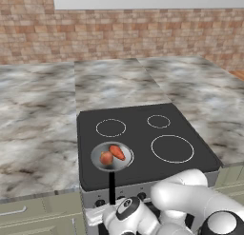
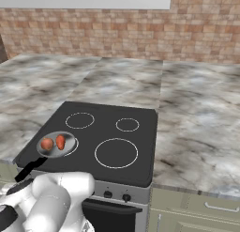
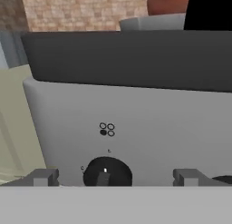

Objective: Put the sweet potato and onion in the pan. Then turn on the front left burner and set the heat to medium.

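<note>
Facing target: my gripper [image 3: 113,177] points at the grey front panel [image 3: 136,123] of the stove, with a black knob [image 3: 107,174] sitting between the two fingertips [image 3: 44,177].
Gripper state: jaws stand wide apart; nothing is held between them, and I cannot tell whether either tip touches the knob.
Knob marking: a white tick on the knob points to 12 o'clock in the hand view; a small four-ring burner symbol [image 3: 107,129] is printed on the panel just above it.
Second knob: part of another dark knob [image 3: 223,178] shows at 3 o'clock from the right fingertip.
Pan: the silver pan [image 1: 97,151] rests on the black glass stovetop [image 1: 143,136] at the 7 o'clock corner in the left base view, covering the front left burner [image 1: 130,157], of which a thin white arc shows at the pan's rim.
Pan handle: the straight black handle [image 1: 112,186] runs toward 6 o'clock, out over the stove's front edge.
Sweet potato: the sweet potato [image 1: 117,152] lies inside the pan on its 3 o'clock side.
Onion: the onion [image 1: 106,158] lies inside the pan, touching or just beside the sweet potato, at 8 o'clock from it.
Other burners: three white-outlined rings [image 1: 172,148] are marked on the remaining glass.
Surroundings: marbled counter [image 1: 38,129] flanks the stove on both sides; a brick wall [image 1: 119,34] stands behind.
</note>
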### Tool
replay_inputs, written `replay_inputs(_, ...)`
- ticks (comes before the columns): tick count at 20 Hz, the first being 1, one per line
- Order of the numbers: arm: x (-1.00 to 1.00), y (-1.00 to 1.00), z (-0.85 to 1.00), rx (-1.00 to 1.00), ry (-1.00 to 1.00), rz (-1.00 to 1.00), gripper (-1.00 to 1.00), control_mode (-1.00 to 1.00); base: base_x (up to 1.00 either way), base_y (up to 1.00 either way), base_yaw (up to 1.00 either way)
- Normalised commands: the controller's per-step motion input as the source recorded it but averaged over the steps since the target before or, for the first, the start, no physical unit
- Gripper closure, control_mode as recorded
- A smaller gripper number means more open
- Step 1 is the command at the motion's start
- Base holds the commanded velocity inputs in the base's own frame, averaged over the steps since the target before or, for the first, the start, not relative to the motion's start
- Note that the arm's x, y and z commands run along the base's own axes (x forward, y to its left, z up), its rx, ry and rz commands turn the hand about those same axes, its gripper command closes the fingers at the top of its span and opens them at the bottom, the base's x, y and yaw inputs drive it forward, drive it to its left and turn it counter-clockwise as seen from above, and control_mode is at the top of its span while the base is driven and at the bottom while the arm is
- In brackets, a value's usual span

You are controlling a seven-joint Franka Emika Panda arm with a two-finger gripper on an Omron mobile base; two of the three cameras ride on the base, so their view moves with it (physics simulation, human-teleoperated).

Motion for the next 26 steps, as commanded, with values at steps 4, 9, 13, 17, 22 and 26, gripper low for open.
replay_inputs(4, 0.25, 0.0, -0.05, 0.01, 0.0, 0.0, -1.0, -1.0, 0.0, 0.0, 0.0)
replay_inputs(9, 0.14, 0.0, -0.33, 0.0, 0.0, 0.0, -1.0, -1.0, 0.0, 0.0, 0.0)
replay_inputs(13, 0.08, 0.0, -0.4, 0.0, 0.0, 0.0, -1.0, -1.0, 0.0, 0.0, 0.0)
replay_inputs(17, 0.0, 0.0, -0.35, 0.0, 0.0, 0.0, -1.0, -1.0, 0.0, 0.0, 0.0)
replay_inputs(22, 0.02, 0.01, -0.16, 0.0, 0.0, 0.0, -1.0, -1.0, 0.0, 0.0, 0.0)
replay_inputs(26, 0.12, 0.0, 0.0, 0.0, -0.02, 0.0, -1.0, -1.0, 0.0, 0.0, 0.0)
